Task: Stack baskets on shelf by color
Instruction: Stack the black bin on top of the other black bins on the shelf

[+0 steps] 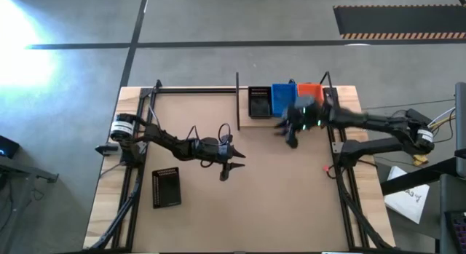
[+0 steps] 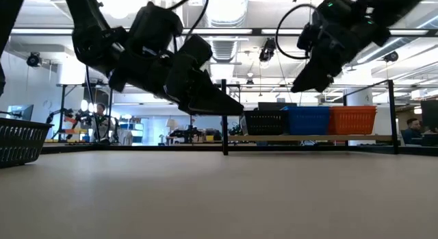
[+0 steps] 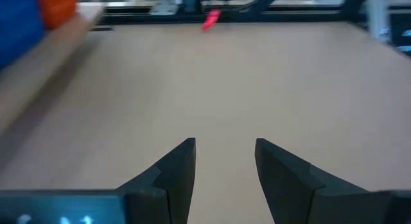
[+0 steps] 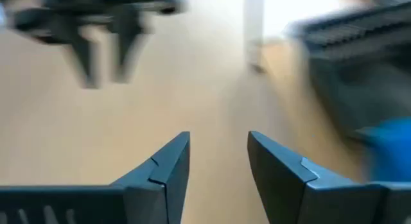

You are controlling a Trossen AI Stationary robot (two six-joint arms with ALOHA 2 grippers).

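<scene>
- Bright open workshop behind; brown board counter (image 1: 277, 196) bare in the middle.
- On the pale wood shelf (image 1: 342, 94) at the far edge: black perforated plastic basket (image 1: 258, 102), blue perforated plastic basket (image 1: 282, 99), orange perforated plastic basket (image 1: 309, 90), side by side, contents not visible.
- Another black perforated basket (image 1: 166, 187) alone near the left front, apparently empty.
- Right gripper (image 1: 291, 132) just off the shelf, jaws parted, nothing held.
- Left gripper (image 1: 229, 167) mid-counter, jaws parted, empty.
- Risk: a right-arm swing could clip the blue basket; arms close enough to collide when reaching.
</scene>
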